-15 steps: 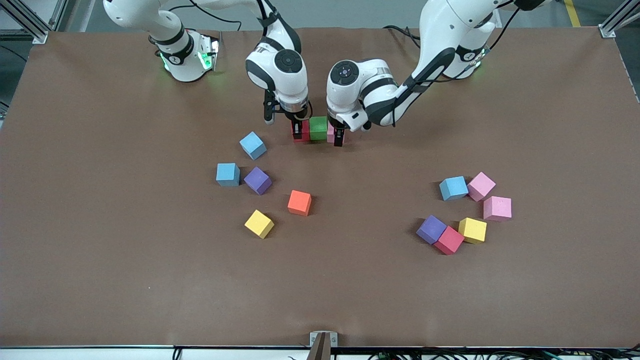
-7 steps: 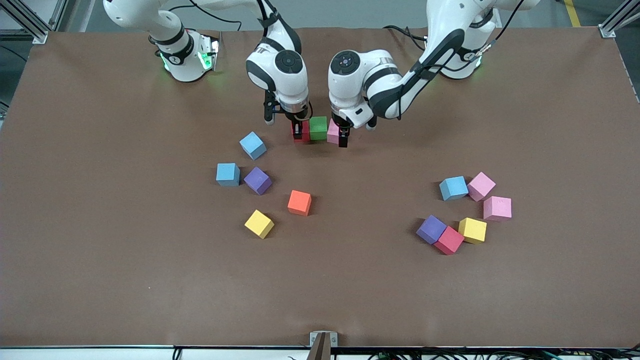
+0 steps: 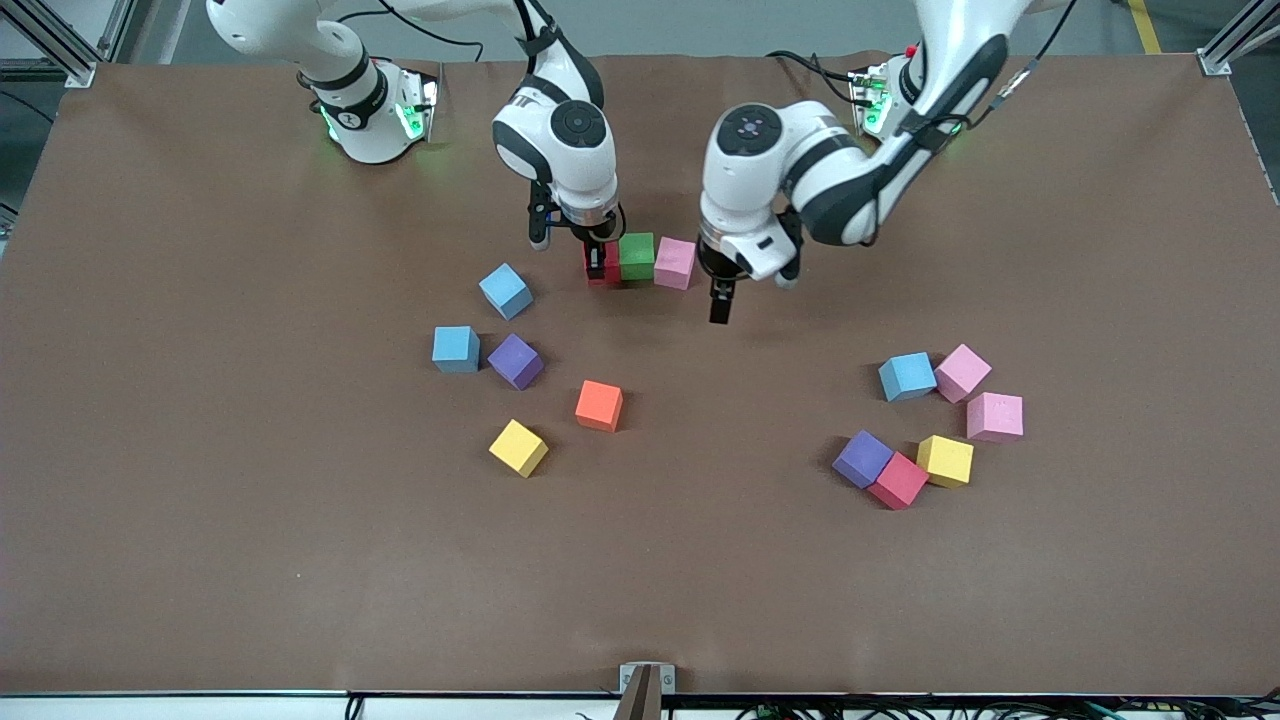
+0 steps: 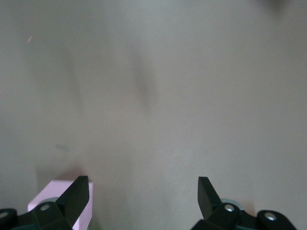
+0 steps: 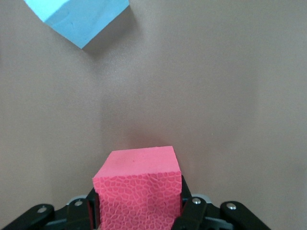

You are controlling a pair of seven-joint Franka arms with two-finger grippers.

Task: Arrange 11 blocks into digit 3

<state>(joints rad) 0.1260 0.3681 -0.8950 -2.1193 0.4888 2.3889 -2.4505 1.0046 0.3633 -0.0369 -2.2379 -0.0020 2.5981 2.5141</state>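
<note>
A row of three blocks lies near the robots: a red block (image 3: pixel 611 269), a green block (image 3: pixel 636 256) and a pink block (image 3: pixel 675 263), side by side and touching. My right gripper (image 3: pixel 597 262) is shut on the red block (image 5: pixel 139 184) at the row's end, down at the table. My left gripper (image 3: pixel 720 298) is open and empty over bare table beside the pink block, toward the left arm's end. In the left wrist view the pink block (image 4: pixel 60 201) shows by one fingertip (image 4: pixel 76 194), apart from it.
Loose blocks nearer the front camera: two blue (image 3: pixel 505 290) (image 3: pixel 455 349), purple (image 3: pixel 516 361), orange (image 3: pixel 599 405) and yellow (image 3: pixel 518 447) toward the right arm's end. Blue (image 3: pixel 907 376), two pink (image 3: pixel 963 372) (image 3: pixel 995 417), yellow (image 3: pixel 945 460), purple (image 3: pixel 862 458) and red (image 3: pixel 898 481) cluster toward the left arm's end.
My left gripper has let go of the pink block and moved off it toward the left arm's end. The pink block stays in the row. The right gripper has not moved.
</note>
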